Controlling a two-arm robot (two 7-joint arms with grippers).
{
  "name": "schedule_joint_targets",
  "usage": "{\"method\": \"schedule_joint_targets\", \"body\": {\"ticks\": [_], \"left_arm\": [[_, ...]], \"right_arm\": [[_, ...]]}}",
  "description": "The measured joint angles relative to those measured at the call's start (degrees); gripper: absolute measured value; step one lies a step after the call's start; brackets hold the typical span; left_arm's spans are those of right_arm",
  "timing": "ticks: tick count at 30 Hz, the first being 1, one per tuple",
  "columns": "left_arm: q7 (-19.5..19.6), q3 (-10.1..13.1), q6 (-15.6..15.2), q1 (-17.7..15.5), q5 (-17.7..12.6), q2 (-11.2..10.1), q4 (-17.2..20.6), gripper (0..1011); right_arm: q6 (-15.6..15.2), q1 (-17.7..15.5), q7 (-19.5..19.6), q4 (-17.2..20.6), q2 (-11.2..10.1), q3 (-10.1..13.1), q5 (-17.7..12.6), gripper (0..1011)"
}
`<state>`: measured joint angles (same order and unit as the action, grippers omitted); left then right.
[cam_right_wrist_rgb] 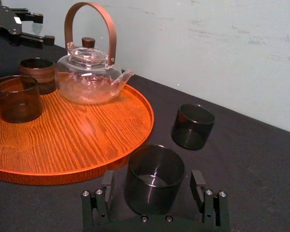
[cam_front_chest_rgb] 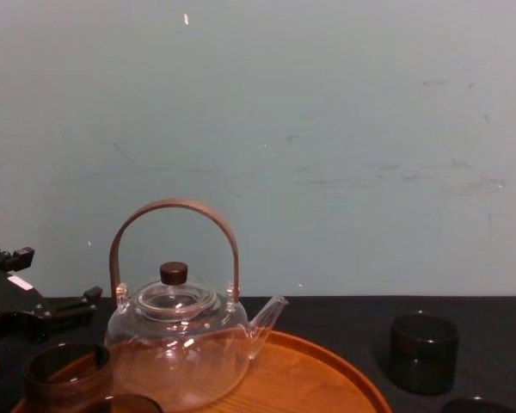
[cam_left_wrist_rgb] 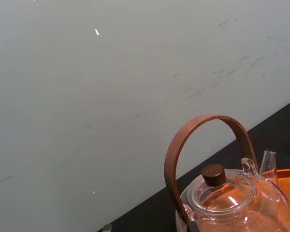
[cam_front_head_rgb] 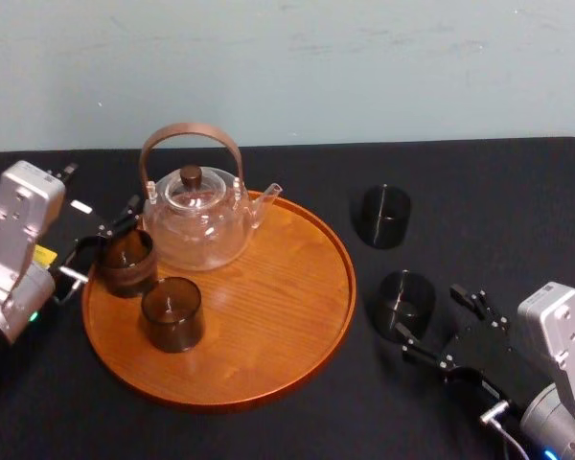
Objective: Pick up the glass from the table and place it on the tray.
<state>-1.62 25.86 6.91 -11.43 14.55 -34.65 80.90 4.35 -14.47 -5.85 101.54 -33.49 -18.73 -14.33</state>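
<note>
A dark glass point(cam_front_head_rgb: 405, 302) stands on the black table right of the tray point(cam_front_head_rgb: 287, 335), a large round orange-brown wooden tray. My right gripper point(cam_front_head_rgb: 431, 321) is open just short of this glass point(cam_right_wrist_rgb: 154, 176). In the right wrist view its fingers point(cam_right_wrist_rgb: 102, 193) stand a little off the glass on either side. A second dark glass point(cam_front_head_rgb: 381, 216) stands farther back on the table. Two more glasses point(cam_front_head_rgb: 172, 313) sit on the tray's left part, one point(cam_front_head_rgb: 126, 261) just in front of my open left gripper point(cam_front_head_rgb: 101, 247).
A clear glass teapot point(cam_front_head_rgb: 199, 216) with a brown arched handle stands at the tray's back left. The black table point(cam_front_head_rgb: 479, 192) ends at a pale wall. Bare tray wood lies in the middle and right of the tray.
</note>
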Motion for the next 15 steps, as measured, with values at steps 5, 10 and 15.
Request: {"method": "schedule_joint_targets", "body": {"ticks": [5,10,15], "left_arm": [[0.0,0.0,0.0,0.0,0.0,0.0,0.0,1001],[0.0,0.0,0.0,0.0,0.0,0.0,0.0,1002],[0.0,0.0,0.0,0.0,0.0,0.0,0.0,1002]], "right_arm": [[0.02,0.04,-0.97,-1.15,0.94,0.57,-0.17,1003],[0.0,-0.05,-1.56,-1.93,1.78,1.14,-0.11,1002],[-0.17,-0.15,-1.98,-2.31,2.44,1.68,0.13,1002]]}}
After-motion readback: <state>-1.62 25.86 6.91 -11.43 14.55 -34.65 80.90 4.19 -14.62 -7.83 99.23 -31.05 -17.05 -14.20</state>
